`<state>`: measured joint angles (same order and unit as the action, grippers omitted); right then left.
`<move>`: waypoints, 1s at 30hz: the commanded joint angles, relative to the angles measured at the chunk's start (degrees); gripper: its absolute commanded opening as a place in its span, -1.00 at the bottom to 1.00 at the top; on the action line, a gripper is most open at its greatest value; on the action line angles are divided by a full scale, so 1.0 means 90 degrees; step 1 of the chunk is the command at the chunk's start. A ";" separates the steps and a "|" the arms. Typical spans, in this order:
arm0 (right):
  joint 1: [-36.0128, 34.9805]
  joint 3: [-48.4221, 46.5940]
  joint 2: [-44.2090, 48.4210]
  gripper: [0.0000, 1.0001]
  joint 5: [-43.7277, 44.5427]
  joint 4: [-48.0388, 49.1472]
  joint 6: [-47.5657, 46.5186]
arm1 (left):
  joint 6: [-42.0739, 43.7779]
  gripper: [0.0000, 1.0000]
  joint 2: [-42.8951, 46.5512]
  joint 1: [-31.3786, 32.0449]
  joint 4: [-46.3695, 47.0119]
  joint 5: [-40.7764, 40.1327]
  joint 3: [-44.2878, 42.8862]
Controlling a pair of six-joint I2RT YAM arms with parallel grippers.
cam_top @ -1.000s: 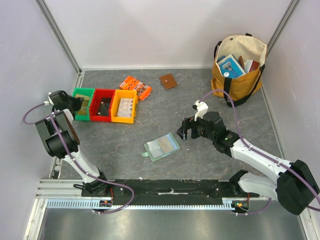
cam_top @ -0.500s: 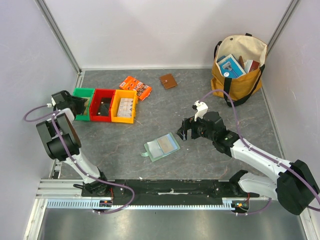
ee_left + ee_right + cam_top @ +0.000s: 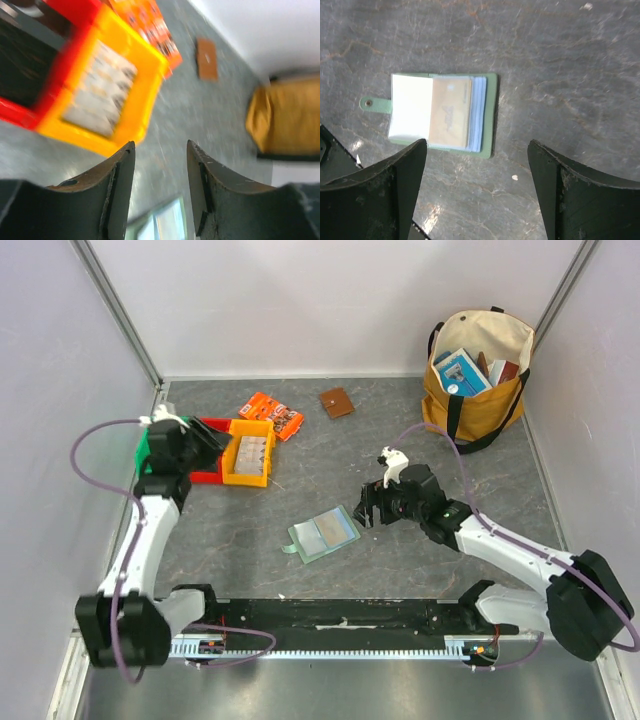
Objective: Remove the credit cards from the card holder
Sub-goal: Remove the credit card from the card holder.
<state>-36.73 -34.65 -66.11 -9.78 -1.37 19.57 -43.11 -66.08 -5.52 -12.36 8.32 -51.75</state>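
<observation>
Card holder [image 3: 442, 114] lies open, edges free; right claw [image 3: 476, 150] spread.

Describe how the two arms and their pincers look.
The left arm and right arm have white links with bulky black joints; a lilac cable loops off each. The left pincer and right pincer have broad matte black fingers tapering to rounded tips, lightly scuffed. No markings are legible.
</observation>
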 commanded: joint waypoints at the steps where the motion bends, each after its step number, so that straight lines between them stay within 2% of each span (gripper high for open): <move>1: -0.0244 -0.0368 -0.0223 0.75 -0.0193 -0.0248 0.0062 | 0.0201 0.02 0.1149 0.1362 -0.0813 0.0053 0.0748; 4: -0.0479 -0.0514 -0.0398 0.68 -0.0076 -0.0365 0.0081 | -0.0121 -0.05 0.1891 0.2300 -0.1009 0.0043 0.1217; 8: -0.0674 -0.0690 -0.0652 0.61 0.0071 -0.0415 0.0227 | -0.0667 -0.17 0.2371 0.3442 -0.0932 -0.0064 0.1744; 14: -0.0753 -0.0798 -0.1267 0.47 -0.0017 -0.0268 0.0452 | -0.0884 -0.22 0.1788 0.4811 -0.0356 -0.0416 0.2175; 17: -0.0753 -0.0847 -0.1540 0.40 0.0003 -0.0190 0.0550 | -0.0825 -0.35 0.1193 0.5124 0.0102 -0.0504 0.2244; 22: -0.0753 -0.0954 -0.1941 0.24 -0.0193 0.0034 0.0657 | -0.0650 -0.55 0.0157 0.5213 0.0669 -0.0299 0.2273; 27: -0.0753 -0.0974 -0.2225 0.11 -0.0163 0.0103 0.0677 | -0.0571 -0.60 -0.0625 0.5242 0.0982 -0.0202 0.2283; 30: -0.0753 -0.0954 -0.2381 0.05 -0.0280 0.0277 0.0706 | -0.0600 -0.71 -0.0986 0.5252 0.0992 -0.0143 0.2302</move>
<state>-43.29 -41.23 -85.97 -10.81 -2.66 25.12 -48.80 -72.07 41.30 -7.29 6.31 -31.42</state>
